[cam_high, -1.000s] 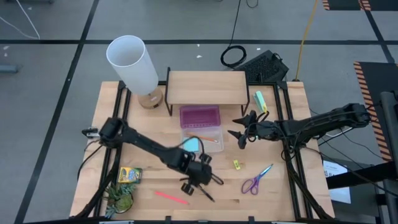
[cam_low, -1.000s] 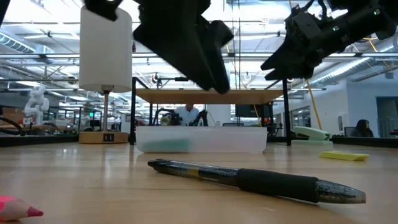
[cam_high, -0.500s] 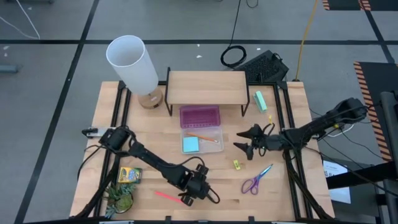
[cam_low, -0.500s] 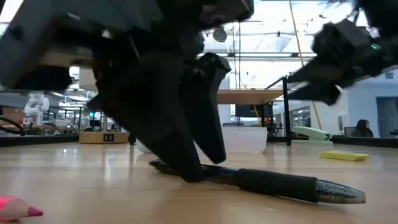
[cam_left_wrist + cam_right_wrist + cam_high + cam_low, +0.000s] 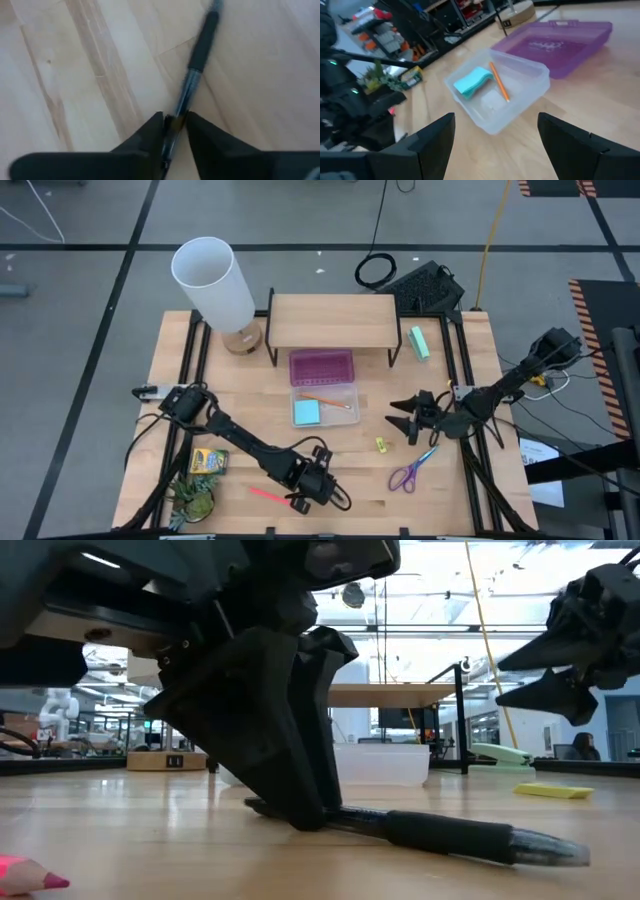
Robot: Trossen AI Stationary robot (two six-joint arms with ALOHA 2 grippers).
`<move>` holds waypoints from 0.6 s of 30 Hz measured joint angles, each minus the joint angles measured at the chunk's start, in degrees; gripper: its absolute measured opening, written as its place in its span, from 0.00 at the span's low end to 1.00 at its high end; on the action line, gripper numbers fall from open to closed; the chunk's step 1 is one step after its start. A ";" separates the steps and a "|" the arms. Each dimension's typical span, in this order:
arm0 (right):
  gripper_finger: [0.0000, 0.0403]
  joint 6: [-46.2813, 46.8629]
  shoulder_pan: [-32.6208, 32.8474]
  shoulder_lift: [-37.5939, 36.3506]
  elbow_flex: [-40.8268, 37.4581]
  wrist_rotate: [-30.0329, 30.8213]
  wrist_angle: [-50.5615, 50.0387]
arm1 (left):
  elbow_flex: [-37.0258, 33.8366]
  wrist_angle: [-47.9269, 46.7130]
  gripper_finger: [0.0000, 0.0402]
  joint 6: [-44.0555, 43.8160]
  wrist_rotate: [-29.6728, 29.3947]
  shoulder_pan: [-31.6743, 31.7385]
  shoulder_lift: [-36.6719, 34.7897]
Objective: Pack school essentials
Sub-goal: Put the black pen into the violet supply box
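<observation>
The step in hand is the pickup of the black pen (image 5: 420,830), which lies flat on the table (image 5: 480,350) at its near edge, a little left of centre. The left gripper (image 5: 175,125) is down on it, its two fingers narrowed to a slim gap that straddles the barrel at the clear end away from the dark rubber grip; the pads look to be touching it, though the pen rests on the wood (so the grasp is closing, not proven).

Next, as I judge it, the pen must be lifted level and carried far and slightly right to the clear plastic box (image 5: 323,402), where the light-blue note pad (image 5: 473,81) and an orange pencil (image 5: 498,81) already lie.

The right gripper (image 5: 492,131) hovers wide open and empty at the right, near the purple-and-blue scissors (image 5: 411,470) and the tiny yellow piece (image 5: 380,444)
</observation>
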 joint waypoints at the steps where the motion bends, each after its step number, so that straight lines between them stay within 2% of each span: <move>1: 0.69 -0.76 0.00 -0.02 0.01 -0.01 0.67 | -0.02 0.24 0.15 -0.07 0.03 0.11 0.00; 6: 0.69 -3.85 -0.05 -0.03 0.02 -0.02 3.14 | -0.14 2.12 0.06 -0.92 -0.93 1.08 -0.37; 14: 0.69 -6.49 -0.06 -0.01 0.02 -0.07 4.82 | -0.39 -0.58 0.12 -4.43 -8.79 3.80 -4.66; 18: 0.69 -7.93 -0.08 -0.01 0.02 -0.07 5.82 | -0.35 -4.42 0.11 -3.55 -11.44 6.85 -7.91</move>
